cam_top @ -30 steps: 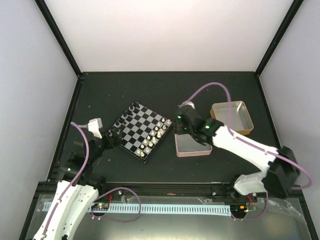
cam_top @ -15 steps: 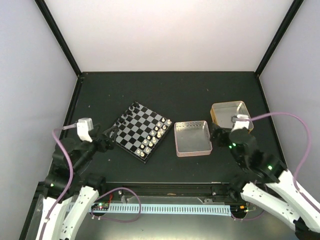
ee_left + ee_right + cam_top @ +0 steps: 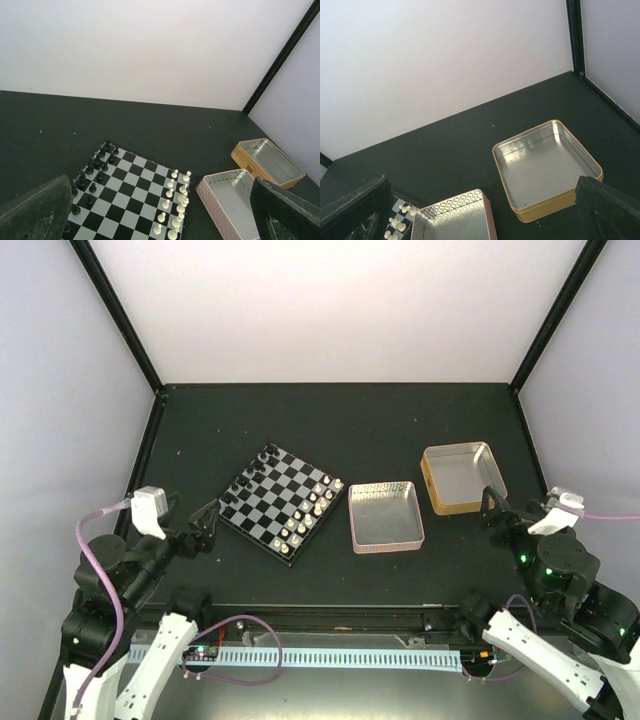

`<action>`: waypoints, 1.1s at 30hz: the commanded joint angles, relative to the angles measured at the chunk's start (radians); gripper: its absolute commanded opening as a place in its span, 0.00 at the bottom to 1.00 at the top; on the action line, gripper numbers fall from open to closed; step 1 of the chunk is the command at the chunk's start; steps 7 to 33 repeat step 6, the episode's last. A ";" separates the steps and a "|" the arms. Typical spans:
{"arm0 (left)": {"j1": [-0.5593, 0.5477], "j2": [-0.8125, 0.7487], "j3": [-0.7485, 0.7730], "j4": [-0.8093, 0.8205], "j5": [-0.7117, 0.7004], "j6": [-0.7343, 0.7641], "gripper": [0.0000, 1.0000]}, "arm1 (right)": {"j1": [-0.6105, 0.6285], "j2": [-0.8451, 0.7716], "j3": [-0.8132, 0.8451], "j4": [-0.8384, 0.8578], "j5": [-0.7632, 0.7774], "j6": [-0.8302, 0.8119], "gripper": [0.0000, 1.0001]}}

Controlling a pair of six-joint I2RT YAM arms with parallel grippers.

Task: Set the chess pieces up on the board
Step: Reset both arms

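Note:
The board point(image 3: 270, 503) lies left of centre, turned at an angle. The cream-white chess pieces point(image 3: 316, 504) stand in two rows along its right side, and black pieces point(image 3: 243, 487) stand along its left side. My left gripper point(image 3: 205, 522) is open and empty, high and just left of the board's near-left edge. My right gripper point(image 3: 497, 512) is open and empty near the gold tin's near-right corner. The left wrist view point(image 3: 160, 222) shows the board point(image 3: 125, 200) and the cream pieces point(image 3: 179, 200) between wide-spread fingers point(image 3: 35, 210). The right wrist view point(image 3: 482, 212) shows only a few cream pieces point(image 3: 397, 225).
An empty pink tin point(image 3: 386, 486) sits right of the board, also in both wrist views point(image 3: 212, 192) point(image 3: 452, 204). An empty gold tin point(image 3: 460, 506) sits further right point(image 3: 250, 165) point(image 3: 555, 210). Black frame posts and pale walls bound the dark table.
Both arms have risen. The right gripper left the spot between board and pink tin and went right. The left gripper drew back from the board's left edge.

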 commanded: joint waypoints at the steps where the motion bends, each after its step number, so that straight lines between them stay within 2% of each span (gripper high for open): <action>1: 0.002 -0.019 0.036 -0.045 -0.023 0.018 0.99 | -0.003 -0.001 0.004 -0.034 0.050 0.026 1.00; 33: 0.002 -0.036 0.039 -0.045 -0.024 0.017 0.99 | -0.003 0.001 -0.002 -0.023 0.039 0.032 1.00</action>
